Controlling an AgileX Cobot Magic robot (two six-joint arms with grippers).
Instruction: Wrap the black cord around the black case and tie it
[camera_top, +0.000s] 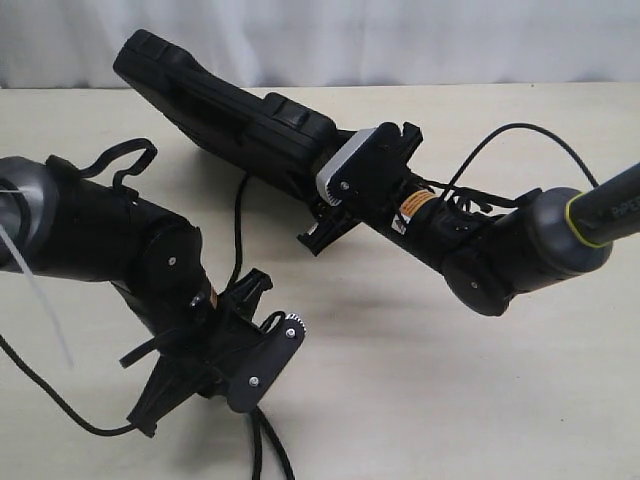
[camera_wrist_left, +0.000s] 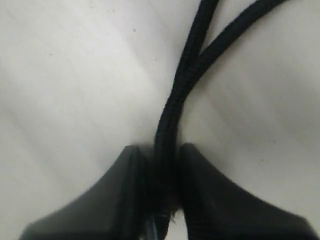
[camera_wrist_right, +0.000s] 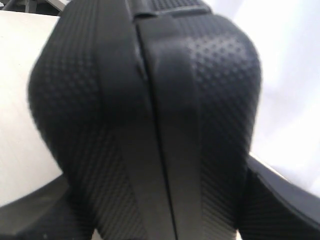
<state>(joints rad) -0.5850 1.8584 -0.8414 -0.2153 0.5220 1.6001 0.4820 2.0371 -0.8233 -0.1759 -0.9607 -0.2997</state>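
Note:
The black case (camera_top: 215, 100) is held tilted off the table at the back, its far end raised toward the backdrop. My right gripper (camera_top: 322, 188) is shut on its near end. In the right wrist view the case (camera_wrist_right: 150, 100) fills the picture, and my right gripper (camera_wrist_right: 160, 205) clamps it from both sides. The black cord (camera_wrist_left: 187, 70) shows as two braided strands crossing over the table. Their frayed part is pinched in my left gripper (camera_wrist_left: 162, 162), which is shut. In the exterior view my left gripper (camera_top: 240, 395) is low at the front left. The cord (camera_top: 262, 445) trails off the front edge.
The pale table (camera_top: 450, 390) stretches to the right front. A white curtain (camera_top: 400, 40) hangs at the back. Another dark strand (camera_top: 240, 230) runs from under the case toward my left arm. A thin robot cable (camera_top: 50, 400) loops at the far left, and another (camera_top: 520, 128) arcs above the right arm.

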